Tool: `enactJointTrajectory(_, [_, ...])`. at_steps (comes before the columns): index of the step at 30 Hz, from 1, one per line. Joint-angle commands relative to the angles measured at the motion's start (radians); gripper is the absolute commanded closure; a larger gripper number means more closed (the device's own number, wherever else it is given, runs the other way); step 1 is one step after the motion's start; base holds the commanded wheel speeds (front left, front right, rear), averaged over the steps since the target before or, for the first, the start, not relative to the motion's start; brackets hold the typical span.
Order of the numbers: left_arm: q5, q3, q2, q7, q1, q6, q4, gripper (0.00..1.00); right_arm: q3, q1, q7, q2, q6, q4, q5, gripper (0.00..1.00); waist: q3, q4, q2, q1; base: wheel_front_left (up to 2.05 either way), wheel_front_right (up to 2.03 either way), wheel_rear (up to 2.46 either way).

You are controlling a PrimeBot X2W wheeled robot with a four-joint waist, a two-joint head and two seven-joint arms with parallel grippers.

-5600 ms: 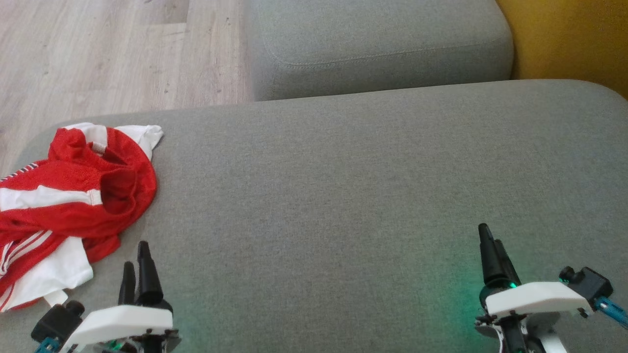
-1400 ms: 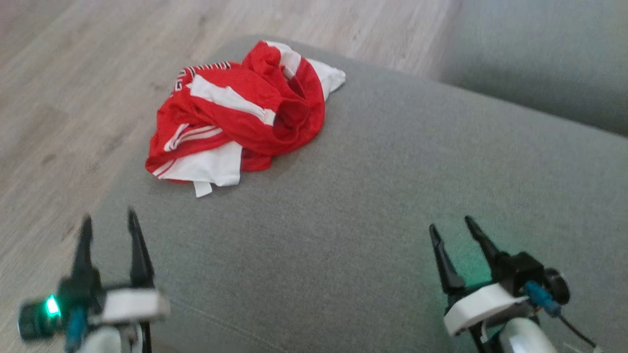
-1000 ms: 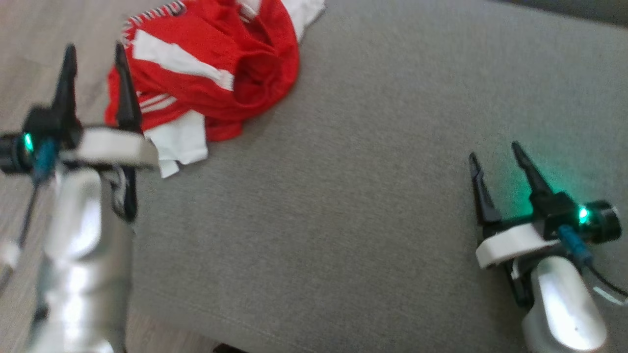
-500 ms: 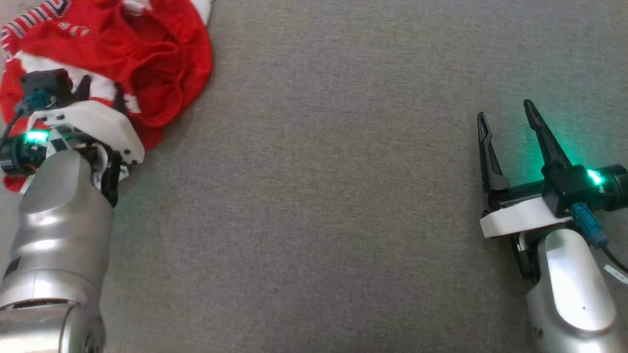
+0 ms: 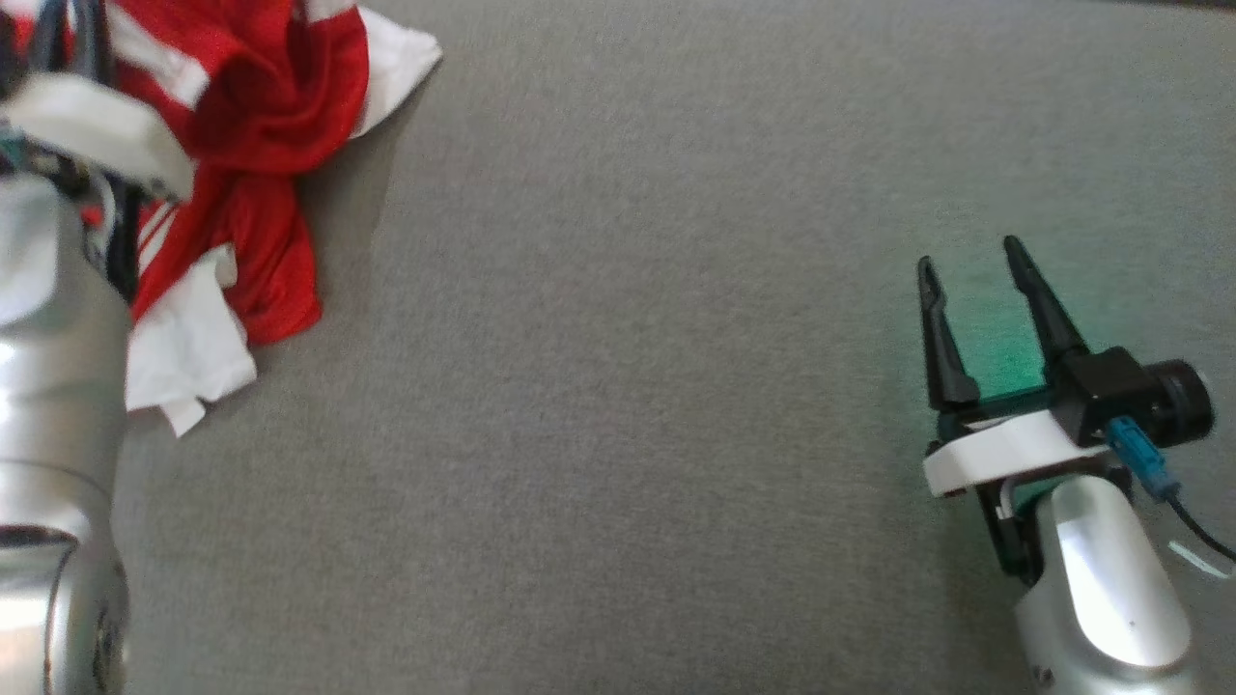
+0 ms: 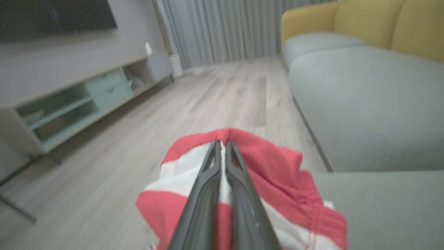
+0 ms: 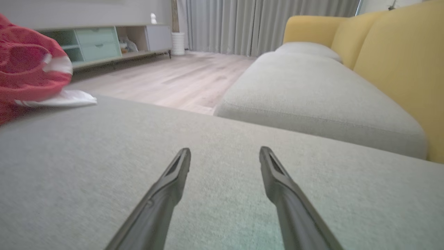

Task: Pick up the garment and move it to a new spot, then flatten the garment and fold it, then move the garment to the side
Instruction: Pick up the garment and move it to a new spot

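Left wrist view: left gripper (image 6: 222,143) pinched tight on a bunched fold of the red jersey (image 6: 267,163), jaws fully together, presumably for the lift. Jersey crumpled at the grey cushion's (image 5: 676,386) left edge. Over the cushion's right side, right gripper (image 5: 968,253) spread wide, empty, waiting low.

The garment (image 5: 253,125) runs off the head view's top and left edges, and the pale left forearm (image 5: 53,319) covers part of it. In the left wrist view the left gripper (image 6: 222,143) presses its fingers together over the cloth, hiding the pinched fold, all blurred, with fabric dropping past the bottom edge. The right wrist view's left edge slices the garment off.
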Motion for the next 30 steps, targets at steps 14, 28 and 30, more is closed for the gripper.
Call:
enactJointTrajectory(14, [-0.139,-0.294,0.067,0.078,-0.097,0.002,-0.408,1.0,0.09,0.075,-0.002,0.013,-0.001,-0.038,0.199,0.0,-0.273,-0.358,0.0,0.0001,0.0,0.0,0.0])
enactJointTrajectory(28, [-0.325,-0.44,0.037,0.16,0.16,0.019,-0.728,1.0,0.123,0.054,-0.002,0.013,-0.001,-0.072,0.274,0.0,-0.139,-0.567,0.0,0.0001,0.0,0.0,0.0])
enactJointTrajectory(30, [-0.313,-0.477,0.019,0.138,0.219,0.019,-0.691,1.0,0.13,0.045,-0.002,0.013,-0.001,-0.076,0.287,0.0,-0.106,-0.58,0.0,0.0001,0.0,0.0,0.0])
